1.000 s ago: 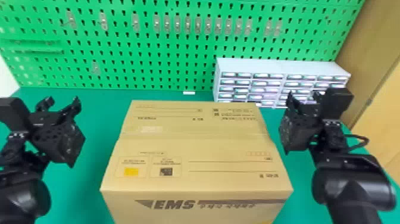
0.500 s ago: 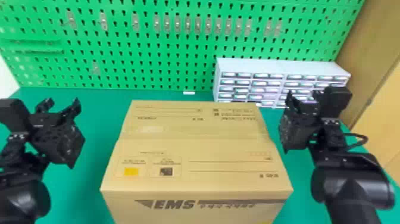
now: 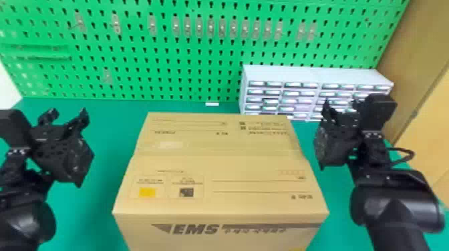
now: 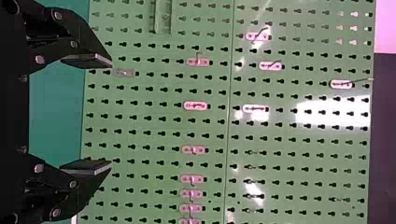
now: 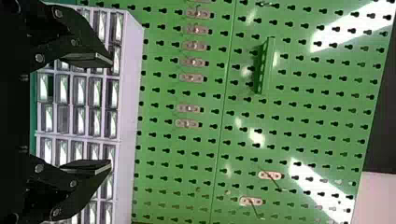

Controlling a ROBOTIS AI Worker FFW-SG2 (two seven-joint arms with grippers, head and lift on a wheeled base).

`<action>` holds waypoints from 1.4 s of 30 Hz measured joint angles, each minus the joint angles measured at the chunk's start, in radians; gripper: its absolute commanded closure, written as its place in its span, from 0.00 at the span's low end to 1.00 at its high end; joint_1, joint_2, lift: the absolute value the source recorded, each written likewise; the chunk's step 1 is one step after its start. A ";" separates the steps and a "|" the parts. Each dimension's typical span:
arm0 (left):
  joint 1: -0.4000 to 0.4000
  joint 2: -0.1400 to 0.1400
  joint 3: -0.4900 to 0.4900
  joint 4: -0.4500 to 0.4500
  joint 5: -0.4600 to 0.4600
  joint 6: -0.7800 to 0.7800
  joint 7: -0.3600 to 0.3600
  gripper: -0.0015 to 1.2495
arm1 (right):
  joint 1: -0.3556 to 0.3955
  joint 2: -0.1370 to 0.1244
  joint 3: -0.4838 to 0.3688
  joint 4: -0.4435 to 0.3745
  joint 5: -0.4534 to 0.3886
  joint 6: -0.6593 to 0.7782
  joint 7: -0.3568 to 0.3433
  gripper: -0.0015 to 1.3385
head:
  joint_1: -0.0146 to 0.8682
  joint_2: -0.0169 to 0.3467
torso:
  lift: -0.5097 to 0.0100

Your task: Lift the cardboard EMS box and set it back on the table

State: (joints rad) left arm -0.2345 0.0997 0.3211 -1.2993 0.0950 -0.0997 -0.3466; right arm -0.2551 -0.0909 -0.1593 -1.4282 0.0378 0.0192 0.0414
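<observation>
A cardboard box (image 3: 213, 167) sits between two black grippers at a green table (image 3: 113, 108), its printed top facing up. The bottom edge of the head view cuts off the lower part of its front, so its underside is hidden and it is impossible to tell whether it touches the table. A yellow square (image 3: 147, 192) and a dark one (image 3: 186, 192) mark the top; the smaller print is too blurred to make out. The left gripper (image 3: 65, 115) is spread wide, grasping nothing, apart from the box; its arm (image 3: 23, 222) runs out of frame. The right gripper (image 3: 340, 106), also parted and empty, is near the box's right side, partly covering a pale drawer unit (image 3: 277, 71) at the back right. Behind, a green pegboard (image 3: 187, 56) is cut off at the top, its small hooks (image 3: 152, 25) indistinct.
</observation>
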 measured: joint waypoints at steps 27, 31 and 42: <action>0.001 0.000 -0.001 0.000 0.001 0.000 0.000 0.39 | 0.007 0.002 0.001 0.000 -0.010 -0.002 0.000 0.37 | 0.78 0.00 | 0.94; 0.002 0.000 0.000 0.000 0.002 0.000 0.000 0.39 | 0.008 0.003 0.001 0.000 -0.009 -0.003 0.000 0.37 | 0.78 0.00 | 0.93; 0.002 0.000 0.000 0.000 0.004 0.000 0.000 0.39 | 0.010 0.005 0.001 0.000 -0.009 -0.006 0.000 0.37 | 0.78 0.00 | 0.90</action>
State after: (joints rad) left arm -0.2322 0.0997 0.3213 -1.2994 0.0991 -0.0997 -0.3466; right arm -0.2448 -0.0859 -0.1580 -1.4282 0.0291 0.0135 0.0414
